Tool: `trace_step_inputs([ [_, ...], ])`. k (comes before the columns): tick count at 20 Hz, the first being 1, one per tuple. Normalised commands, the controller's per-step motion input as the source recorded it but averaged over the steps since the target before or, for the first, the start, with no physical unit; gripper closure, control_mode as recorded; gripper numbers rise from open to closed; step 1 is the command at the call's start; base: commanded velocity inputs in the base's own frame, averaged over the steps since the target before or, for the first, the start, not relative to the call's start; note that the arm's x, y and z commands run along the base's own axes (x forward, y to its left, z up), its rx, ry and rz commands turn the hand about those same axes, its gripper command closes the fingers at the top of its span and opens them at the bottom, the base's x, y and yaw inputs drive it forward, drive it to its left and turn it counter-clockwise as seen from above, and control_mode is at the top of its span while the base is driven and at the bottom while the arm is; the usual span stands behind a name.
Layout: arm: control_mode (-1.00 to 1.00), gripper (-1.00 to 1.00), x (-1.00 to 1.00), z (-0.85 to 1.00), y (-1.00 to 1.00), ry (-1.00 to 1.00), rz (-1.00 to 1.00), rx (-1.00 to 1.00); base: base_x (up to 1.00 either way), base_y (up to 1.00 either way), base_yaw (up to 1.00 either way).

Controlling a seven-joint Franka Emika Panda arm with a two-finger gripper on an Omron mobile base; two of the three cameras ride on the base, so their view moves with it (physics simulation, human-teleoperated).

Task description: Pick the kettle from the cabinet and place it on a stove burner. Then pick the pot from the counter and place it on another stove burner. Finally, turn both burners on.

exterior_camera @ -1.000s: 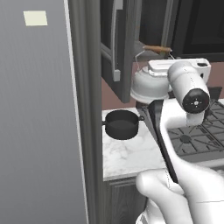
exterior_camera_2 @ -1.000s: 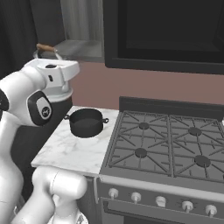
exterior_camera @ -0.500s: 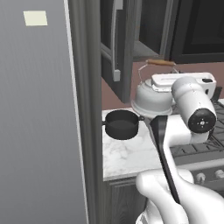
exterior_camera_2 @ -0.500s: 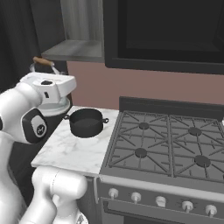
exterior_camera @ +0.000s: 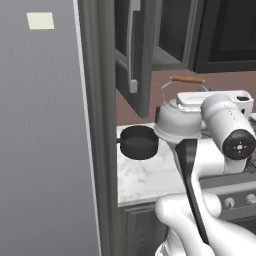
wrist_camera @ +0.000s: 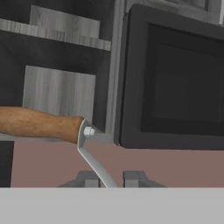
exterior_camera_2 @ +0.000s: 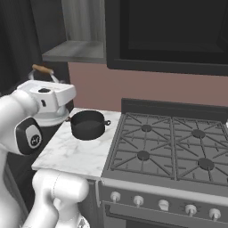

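The kettle [exterior_camera: 176, 120] is being carried clear of the open cabinet [exterior_camera_2: 73, 50], hanging above the tabletop [exterior_camera_2: 75, 151] in front of the pot [exterior_camera_2: 88, 124]. It is being held by the thin metal arm of its handle, below the wooden grip [wrist_camera: 39, 123], probably so that the body hangs upright and the spout stays level for the trip to the stove burners [exterior_camera_2: 143, 155]. The pot is being left on the tabletop beside the range, within easy reach for the second placement. The tool [wrist_camera: 111, 179] is being kept nearly closed, its tips pinched on the handle's wire.
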Motion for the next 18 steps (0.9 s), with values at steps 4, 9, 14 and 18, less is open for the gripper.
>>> trace_step_inputs([
  [4,-1.0,1.0,-0.04,-0.08,-0.01,0.0,0.0,0.0,0.0,0.0,0.0],
  [9,-1.0,1.0,0.0,0.0,0.0,0.0,0.0,0.0,0.0,0.0,0.0],
  [14,-1.0,1.0,-0.03,-0.03,0.0,-0.04,0.0,0.0,0.0,0.0,0.0],
  [18,1.0,1.0,0.0,0.0,0.0,0.0,0.0,0.0,-0.37,-0.12,-0.03],
])
